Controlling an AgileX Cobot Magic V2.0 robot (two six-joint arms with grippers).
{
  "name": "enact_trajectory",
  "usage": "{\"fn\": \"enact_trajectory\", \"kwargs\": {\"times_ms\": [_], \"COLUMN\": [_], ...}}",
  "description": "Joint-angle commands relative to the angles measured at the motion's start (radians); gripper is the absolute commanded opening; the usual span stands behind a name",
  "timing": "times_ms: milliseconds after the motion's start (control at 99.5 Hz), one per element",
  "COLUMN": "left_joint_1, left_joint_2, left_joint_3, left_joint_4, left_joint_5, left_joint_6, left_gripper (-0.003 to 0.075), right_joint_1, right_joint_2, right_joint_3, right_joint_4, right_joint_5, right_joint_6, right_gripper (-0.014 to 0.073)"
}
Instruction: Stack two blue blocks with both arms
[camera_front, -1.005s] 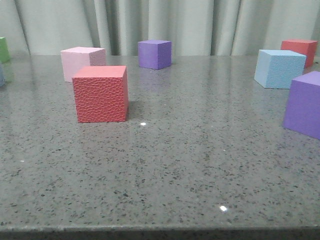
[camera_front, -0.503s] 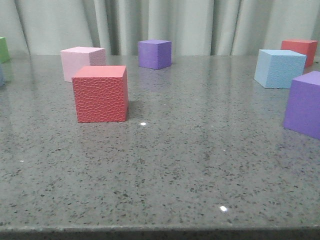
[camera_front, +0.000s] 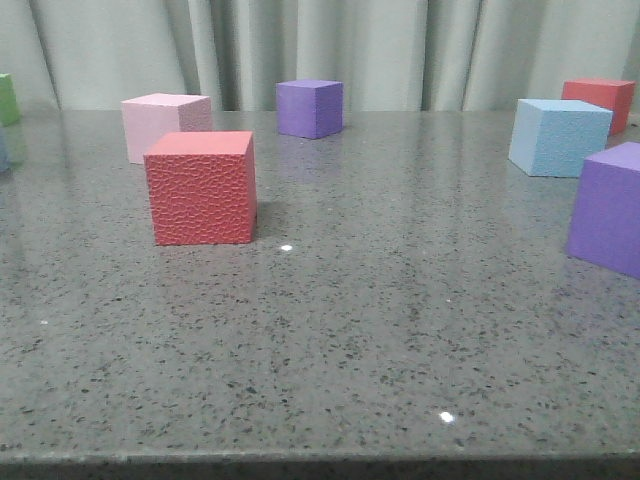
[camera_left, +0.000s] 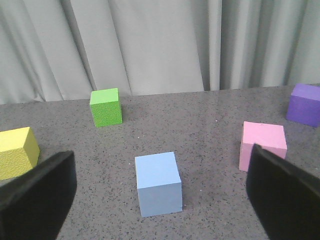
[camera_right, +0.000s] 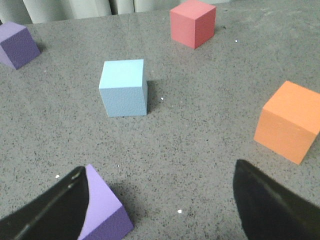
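My left gripper (camera_left: 160, 200) is spread wide above the table (camera_front: 350, 330), the smooth blue block (camera_left: 158, 183) just ahead between its fingers. My right gripper (camera_right: 160, 205) gapes too, the pebbled blue block (camera_right: 123, 87) farther off, beyond a purple cube (camera_right: 102, 210). Nothing has shifted over the last second, so I judge neither grasp begun.

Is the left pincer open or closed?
Open. The left pincer's two black fingers stand far apart, with the smooth blue block untouched between them.
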Motion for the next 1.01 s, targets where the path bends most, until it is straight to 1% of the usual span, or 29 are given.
{"fn": "enact_trajectory", "kwargs": {"times_ms": [0,141,241,322,442,543,653,683,754,995], "left_joint_1": [0.002,0.002,0.004,0.004,0.004,0.004,0.004,0.004,0.004,0.004], "left_joint_2": [0.004,0.004,0.006,0.026,0.067,0.095,0.105,0.105,0.105,0.105], "left_joint_3": [-0.035,-0.035,-0.059,-0.095,-0.146,-0.174,-0.179,-0.179,-0.179,-0.179], "left_joint_4": [-0.008,-0.008,0.000,0.000,0.000,0.000,0.000,0.000,0.000,0.000], "left_joint_5": [-0.093,-0.093,-0.074,-0.027,0.051,0.081,0.083,0.083,0.081,0.074], "left_joint_6": [-0.002,-0.002,-0.004,-0.006,-0.006,-0.006,-0.006,-0.006,-0.006,-0.006], "left_gripper": [0.0674,0.0674,0.0674,0.0674,0.0674,0.0674,0.0674,0.0674,0.0674,0.0673], "right_joint_1": [-0.007,-0.007,-0.007,-0.007,-0.007,-0.007,-0.007,-0.007,-0.007,-0.006], "right_joint_2": [0.006,0.008,0.056,0.118,0.237,0.362,0.494,0.521,0.627,0.903], "right_joint_3": [-0.037,-0.051,-0.110,-0.181,-0.330,-0.468,-0.631,-0.650,-0.767,-1.043], "right_joint_4": [0.001,0.013,0.013,0.021,0.058,0.074,0.076,0.076,0.076,0.089], "right_joint_5": [-0.098,-0.102,-0.047,0.014,0.127,0.237,0.340,0.366,0.430,0.570], "right_joint_6": [-0.003,-0.003,-0.003,-0.003,-0.003,-0.003,-0.003,-0.004,-0.004,-0.004], "right_gripper": [0.0598,0.0598,0.0598,0.0598,0.0598,0.0598,0.0598,0.0598,0.0598,0.0598]}}
